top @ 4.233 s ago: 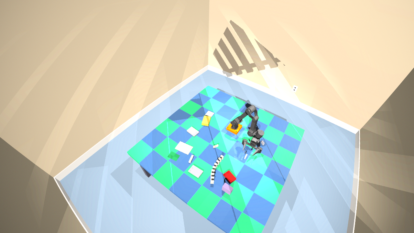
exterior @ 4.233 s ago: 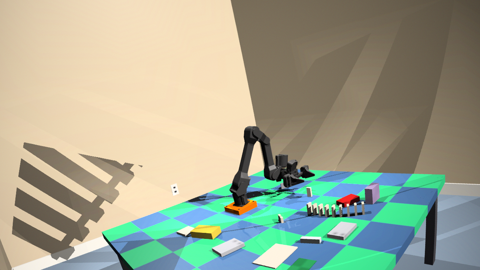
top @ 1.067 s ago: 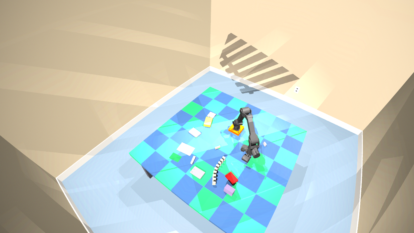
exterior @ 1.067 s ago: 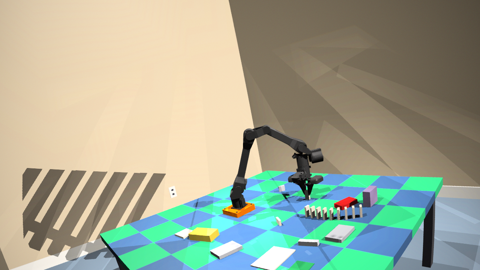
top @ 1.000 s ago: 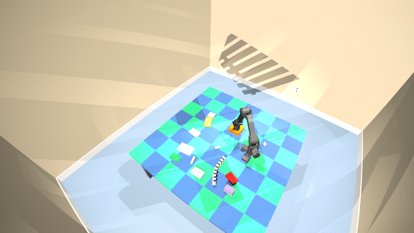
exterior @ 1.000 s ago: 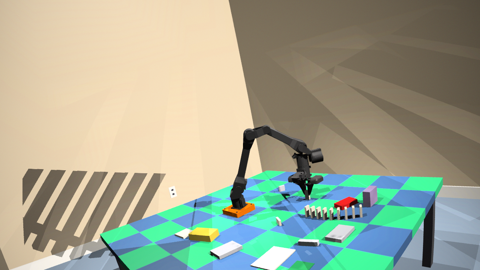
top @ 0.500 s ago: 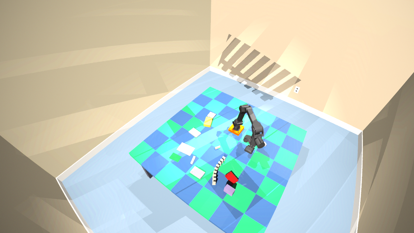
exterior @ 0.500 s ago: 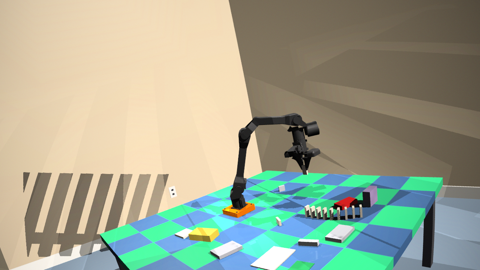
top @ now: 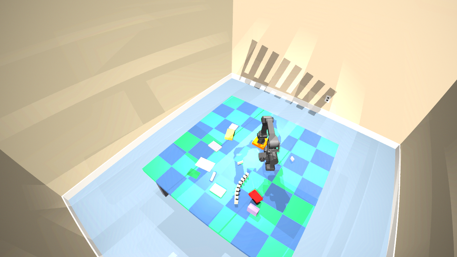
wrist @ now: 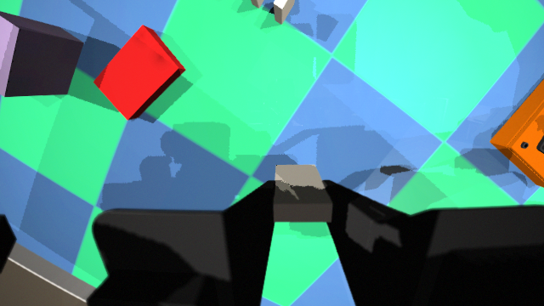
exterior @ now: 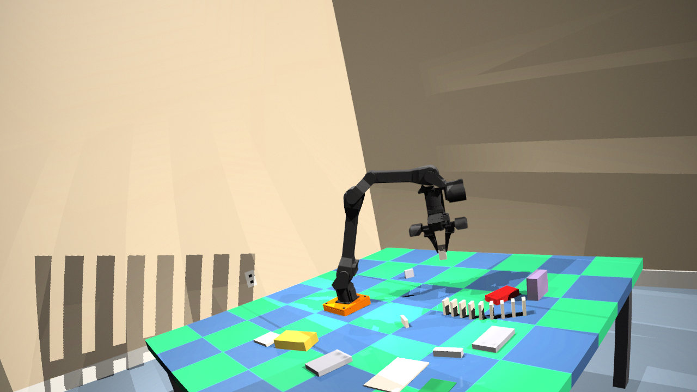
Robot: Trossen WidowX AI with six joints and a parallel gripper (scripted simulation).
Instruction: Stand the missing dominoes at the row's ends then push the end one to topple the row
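Note:
My gripper is shut on a pale domino and holds it upright well above the checkered table. A curved row of several standing dominoes runs in front of it, low and to the right in the exterior view; its near end shows at the top of the wrist view. One loose domino lies left of the row. Another loose domino sits behind the arm.
A red block and a lilac block stand close by the row's far end. The orange arm base, a yellow block and flat white slabs lie around.

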